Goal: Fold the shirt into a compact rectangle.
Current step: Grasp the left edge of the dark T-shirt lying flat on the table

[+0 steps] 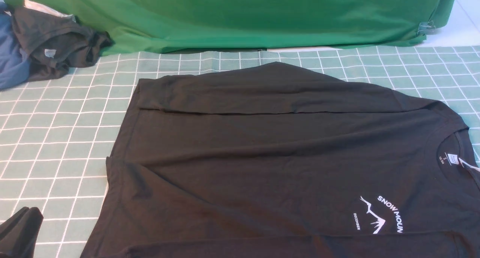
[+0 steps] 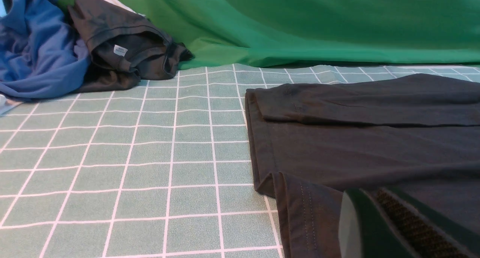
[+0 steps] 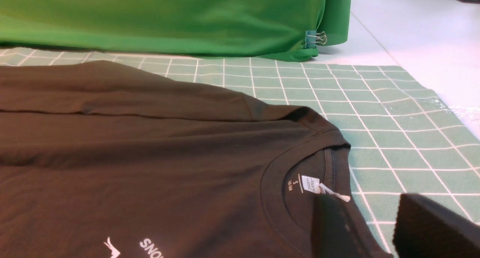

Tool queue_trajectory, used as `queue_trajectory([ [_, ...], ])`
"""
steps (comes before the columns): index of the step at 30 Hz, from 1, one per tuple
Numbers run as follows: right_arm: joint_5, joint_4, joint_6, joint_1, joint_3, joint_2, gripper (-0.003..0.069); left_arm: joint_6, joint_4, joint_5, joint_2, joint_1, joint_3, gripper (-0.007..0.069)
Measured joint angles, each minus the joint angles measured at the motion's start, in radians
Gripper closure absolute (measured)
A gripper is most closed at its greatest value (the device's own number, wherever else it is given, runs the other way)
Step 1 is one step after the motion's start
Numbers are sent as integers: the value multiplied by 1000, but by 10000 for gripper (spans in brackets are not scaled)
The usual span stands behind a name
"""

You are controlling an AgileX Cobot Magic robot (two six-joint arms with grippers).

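Shirt (image 1: 262, 156): lies flat and print-up on the checked mat (image 1: 56, 138), filling the centre and right of the front view, with the collar (image 3: 300, 158) toward the right edge and the hem toward the left.
Far sleeve (image 1: 262, 96): folded across the body along the shirt's upper edge; the body itself is not yet folded.
Left gripper (image 1: 22, 224): in the lower left corner of the front view, near the hem, jaws closed on nothing.
Right gripper (image 3: 375, 231): jaws apart and empty, held well above the table, short of the collar and outside the front view.
Risk, grip: pinching only the top layer at collar or hem would probably leave the back layer dragging and bunching.
Risk, sleeve: an uneven lift by the two arms could slide the folded sleeve off and skew the rectangle.
Risk, label: its loose tag could snag on a finger.
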Motion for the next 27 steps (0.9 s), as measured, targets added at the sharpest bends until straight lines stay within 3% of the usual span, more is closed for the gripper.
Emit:
queue_trajectory([
  [27, 0, 0, 0, 0, 0, 0, 417, 0, 9, -52, 0, 0, 0, 610],
])
